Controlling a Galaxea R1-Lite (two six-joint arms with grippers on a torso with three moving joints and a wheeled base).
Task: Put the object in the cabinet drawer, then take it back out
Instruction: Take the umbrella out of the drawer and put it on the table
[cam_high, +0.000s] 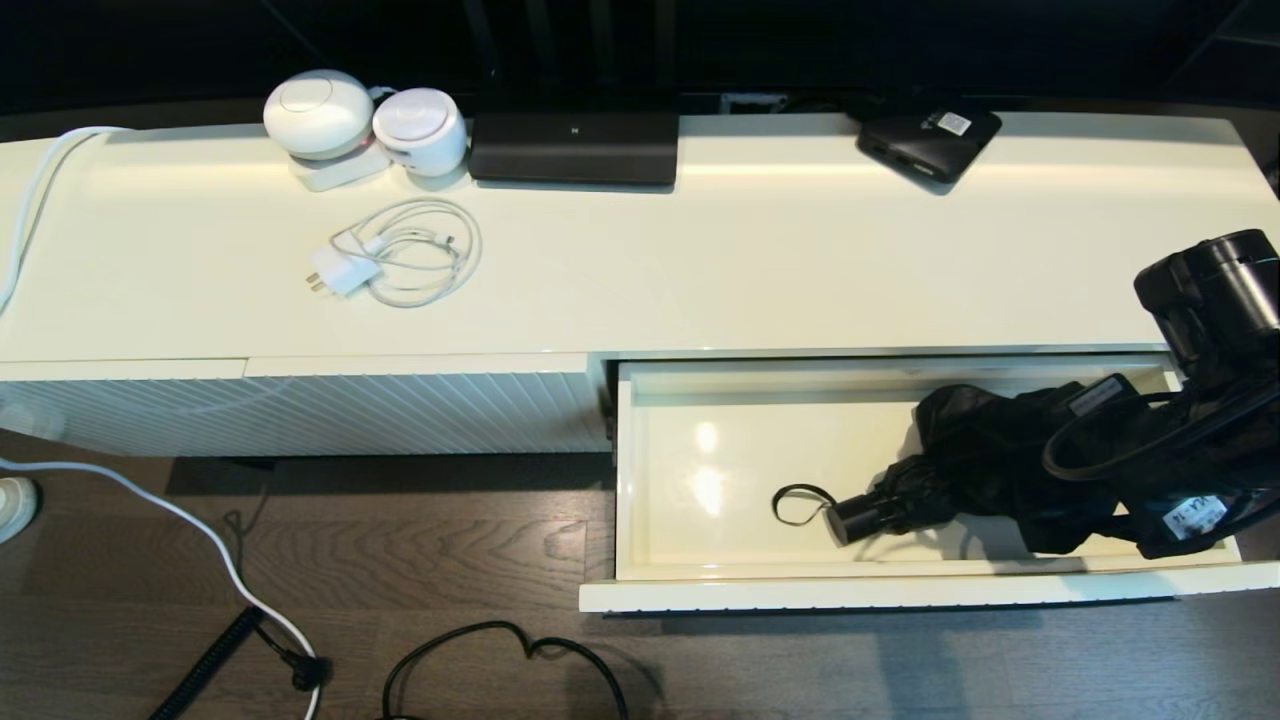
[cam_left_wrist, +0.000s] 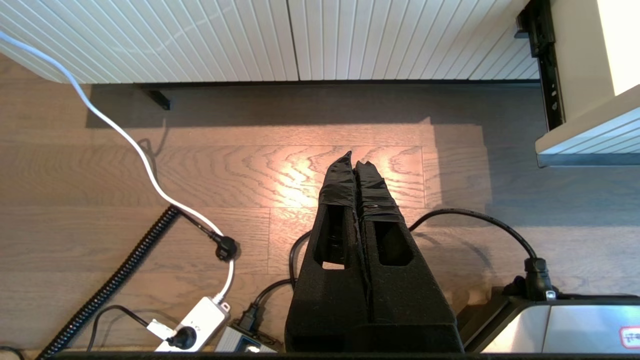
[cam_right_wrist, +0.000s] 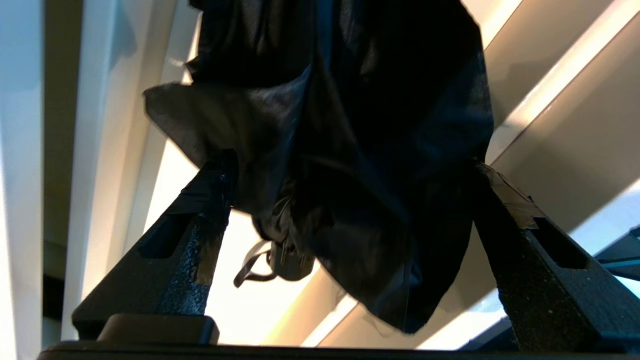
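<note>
Two grippers are noted: the left gripper (cam_left_wrist: 354, 162) hangs over the floor, jaws pressed together; the right gripper (cam_right_wrist: 350, 200), nearer, straddles the umbrella (cam_high: 960, 460), lengthwise in the cabinet drawer (cam_high: 700, 590), jaws spread.

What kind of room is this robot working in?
Probably a home living room: a long glossy cream media cabinet on dark wood flooring, with a wide black rectangular device, two round white gadgets and a coiled white charger cable on top.
</note>
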